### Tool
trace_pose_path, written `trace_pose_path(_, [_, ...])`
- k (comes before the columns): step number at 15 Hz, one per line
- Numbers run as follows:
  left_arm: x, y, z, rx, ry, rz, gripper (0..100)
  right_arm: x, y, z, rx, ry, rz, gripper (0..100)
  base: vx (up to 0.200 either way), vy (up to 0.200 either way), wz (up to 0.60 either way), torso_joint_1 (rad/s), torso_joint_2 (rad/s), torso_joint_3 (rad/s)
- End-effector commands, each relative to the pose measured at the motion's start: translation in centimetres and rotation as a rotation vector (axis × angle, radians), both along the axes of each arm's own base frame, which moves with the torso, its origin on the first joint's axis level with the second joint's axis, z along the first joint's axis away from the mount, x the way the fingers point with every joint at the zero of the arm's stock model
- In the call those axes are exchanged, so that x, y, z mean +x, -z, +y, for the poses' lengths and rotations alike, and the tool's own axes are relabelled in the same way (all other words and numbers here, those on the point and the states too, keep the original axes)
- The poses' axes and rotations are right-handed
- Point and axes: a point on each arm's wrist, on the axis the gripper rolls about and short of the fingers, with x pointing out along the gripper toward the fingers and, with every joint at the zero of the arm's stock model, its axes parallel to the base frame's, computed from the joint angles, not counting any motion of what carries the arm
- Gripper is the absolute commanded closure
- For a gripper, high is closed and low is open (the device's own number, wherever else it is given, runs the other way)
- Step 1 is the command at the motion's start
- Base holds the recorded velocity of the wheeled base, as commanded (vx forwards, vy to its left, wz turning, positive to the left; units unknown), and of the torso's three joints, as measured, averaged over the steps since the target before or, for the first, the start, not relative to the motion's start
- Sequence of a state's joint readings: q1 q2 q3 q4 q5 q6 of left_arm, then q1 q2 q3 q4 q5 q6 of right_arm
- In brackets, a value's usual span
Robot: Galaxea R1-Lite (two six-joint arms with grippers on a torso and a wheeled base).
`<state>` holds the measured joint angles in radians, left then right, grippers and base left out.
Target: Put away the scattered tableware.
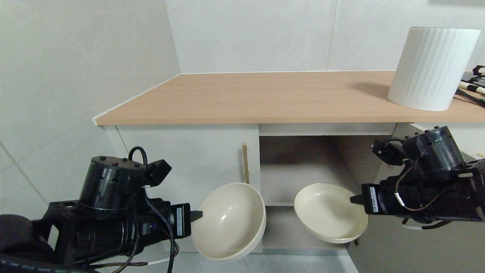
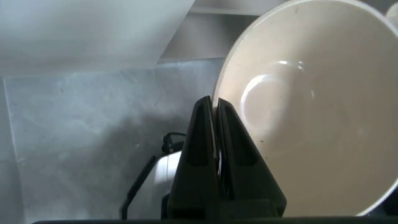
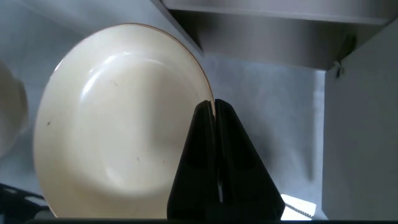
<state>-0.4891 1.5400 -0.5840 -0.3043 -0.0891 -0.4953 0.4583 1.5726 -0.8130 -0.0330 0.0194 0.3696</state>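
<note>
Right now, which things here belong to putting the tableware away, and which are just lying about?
Job: bowl in the left hand; plate in the right hand; open cupboard.
Lying about: white ribbed pot and utensils on the counter.

A deep cream bowl [image 1: 228, 222] with a glossy inside is held in the air, pinched at its rim by the left hand [image 1: 199, 216]. It is tipped steeply on edge, its hollow facing up and out from the cabinet, in front of the closed cabinet door [image 1: 197, 159] and just below the brass handle [image 1: 245, 163]. A shallow cream plate [image 1: 327, 212] is clamped at its rim by the right hand [image 1: 354, 199]. It is tilted, face up and outward, before the open cabinet compartment [image 1: 303, 170], near the bowl but apart from it.
</note>
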Motion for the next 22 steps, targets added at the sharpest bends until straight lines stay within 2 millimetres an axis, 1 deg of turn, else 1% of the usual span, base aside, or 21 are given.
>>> trace_pose_path(1, [0.0,0.0,0.0,0.000,0.000,0.000,100,0.0,0.2,0.0,-0.003,-0.001,0.006,100,0.000,0.000,0.00,-0.095,0.45,0.354])
trace_pose_path(3, [0.0,0.0,0.0,0.000,0.000,0.000,100,0.1,0.2,0.0,-0.003,-0.001,0.008,100,0.000,0.000,0.00,-0.039,0.25,0.200])
trace_pose_path(7, [0.0,0.1,0.0,0.001,0.000,0.002,100,0.4,0.5,0.2,0.000,-0.001,0.002,100,0.000,0.000,0.00,-0.012,0.04,0.019])
trace_pose_path(9, [0.0,0.1,0.0,0.001,0.000,0.002,100,0.9,1.1,0.4,-0.022,0.010,0.014,100,0.000,0.000,0.00,0.000,0.00,0.000])
trace_pose_path(12, [0.1,0.2,-0.1,0.003,0.000,0.006,100,2.8,3.3,1.1,-0.084,0.068,0.021,100,0.000,0.000,0.00,0.000,0.00,0.000])
trace_pose_path(14, [0.1,0.2,-0.1,0.004,0.000,0.008,100,4.0,5.2,1.8,-0.089,0.075,0.033,100,0.000,0.000,0.00,0.000,0.00,0.000])
trace_pose_path(15, [0.2,0.3,-0.1,0.005,0.000,0.010,100,5.4,7.6,2.0,-0.112,0.094,0.062,100,0.000,0.000,0.00,0.000,0.00,0.000])
trace_pose_path(16, [0.2,0.3,-0.1,0.006,0.000,0.011,100,6.1,8.9,2.2,-0.122,0.107,0.067,100,0.000,0.000,0.00,0.000,0.00,0.000])
trace_pose_path(17, [0.2,0.3,-0.1,0.006,0.000,0.011,100,7.4,10.9,2.1,-0.122,0.152,0.068,100,0.000,0.000,0.00,0.000,0.00,0.000])
trace_pose_path(19, [0.2,0.4,-0.1,0.007,0.001,0.016,100,8.9,13.4,1.9,-0.135,0.209,0.045,100,0.000,0.000,0.00,0.000,0.00,0.000])
trace_pose_path(20, [0.3,0.6,-0.2,0.010,0.000,0.023,100,10.0,15.4,2.0,-0.140,0.241,0.009,100,0.000,0.000,0.00,0.000,0.00,0.000])
trace_pose_path(21, [0.3,0.6,-0.2,0.010,0.000,0.023,100,10.8,16.3,2.0,-0.131,0.259,-0.032,100,0.000,0.000,0.00,0.000,0.00,0.000])
trace_pose_path(22, [0.3,0.6,-0.2,0.010,0.000,0.023,100,11.4,16.7,2.1,-0.124,0.272,-0.059,100,0.000,0.000,0.00,0.000,0.00,0.000])
